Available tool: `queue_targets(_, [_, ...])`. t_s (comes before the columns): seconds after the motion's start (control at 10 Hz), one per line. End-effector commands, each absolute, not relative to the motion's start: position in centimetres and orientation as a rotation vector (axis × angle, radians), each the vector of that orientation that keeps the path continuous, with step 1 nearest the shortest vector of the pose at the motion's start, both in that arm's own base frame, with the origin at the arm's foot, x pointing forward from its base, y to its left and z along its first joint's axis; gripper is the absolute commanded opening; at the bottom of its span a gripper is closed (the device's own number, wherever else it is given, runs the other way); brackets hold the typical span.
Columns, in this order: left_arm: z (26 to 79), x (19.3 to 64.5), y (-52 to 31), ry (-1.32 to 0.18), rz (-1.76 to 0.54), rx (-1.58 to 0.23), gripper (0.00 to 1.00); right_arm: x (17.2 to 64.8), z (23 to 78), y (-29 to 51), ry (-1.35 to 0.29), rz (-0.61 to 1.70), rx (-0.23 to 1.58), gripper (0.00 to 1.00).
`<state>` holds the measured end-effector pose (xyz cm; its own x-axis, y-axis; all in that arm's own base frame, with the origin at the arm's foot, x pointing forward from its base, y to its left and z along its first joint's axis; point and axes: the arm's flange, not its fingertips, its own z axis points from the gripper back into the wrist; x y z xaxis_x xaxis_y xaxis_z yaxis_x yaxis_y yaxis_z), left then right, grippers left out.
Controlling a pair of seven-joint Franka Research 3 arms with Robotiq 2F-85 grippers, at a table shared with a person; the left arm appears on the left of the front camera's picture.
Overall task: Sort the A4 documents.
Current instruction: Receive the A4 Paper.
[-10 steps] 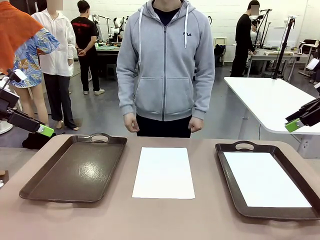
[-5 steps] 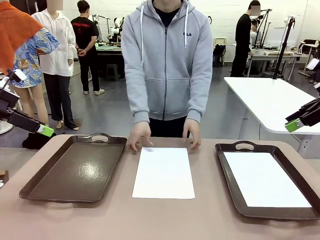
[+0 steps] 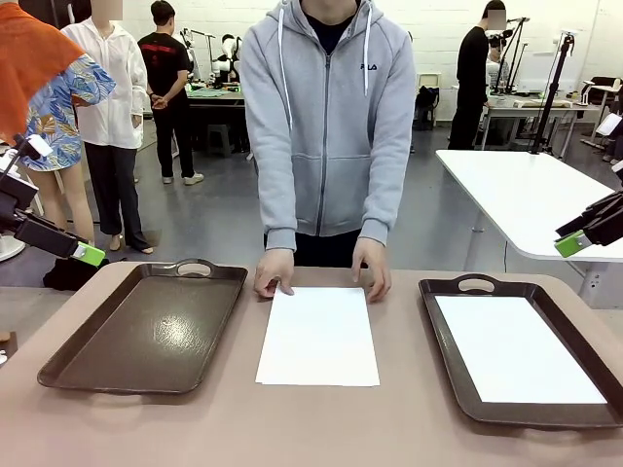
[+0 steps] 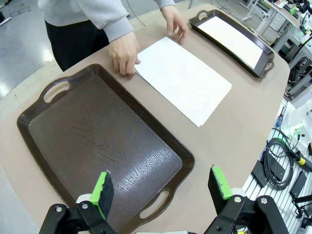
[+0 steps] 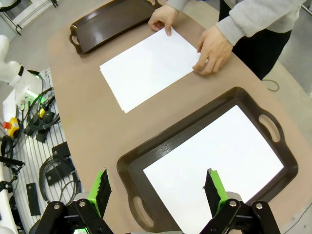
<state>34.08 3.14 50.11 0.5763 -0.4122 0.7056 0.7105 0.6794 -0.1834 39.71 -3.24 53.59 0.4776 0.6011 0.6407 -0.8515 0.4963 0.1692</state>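
- The middle sheet (image 3: pixel 318 336) lies flat on the tabletop (image 3: pixel 234 418), between the two trays.
- A second sheet (image 3: pixel 516 348) lies inside the right tray (image 3: pixel 440 342). The left tray (image 3: pixel 146 331) is bare.
- A person rests one hand (image 3: pixel 274 270) and the other hand (image 3: pixel 374 268) on the far corners of the middle sheet.
- The left pincer (image 4: pixel 161 187) is wide and holds nothing. It hangs high by the near end of the left tray, well apart from the sheet.
- The right pincer (image 5: pixel 157 190) is wide too and holds nothing. It hangs high above the right tray.
- The sheet is thin and flat, so a pincer may slide over it and get no grip.
- A hard push down could crumple the sheet or shove it away.
- An arm coming in could bump the hands on the sheet.
- A pull while the hands press down could tear the paper.
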Motion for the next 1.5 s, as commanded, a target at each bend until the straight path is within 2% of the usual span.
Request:
queue_targets(0.0, [50.05,34.15,3.25,-0.692,-0.697,-0.501,1.0,39.71,53.55,-3.24,-0.55,0.938,0.515,1.0])
queue_targets(1.4, [50.05,34.15,3.25,-0.692,-0.697,-0.501,1.0,39.71,53.55,-3.24,-0.55,0.938,0.515,1.0])
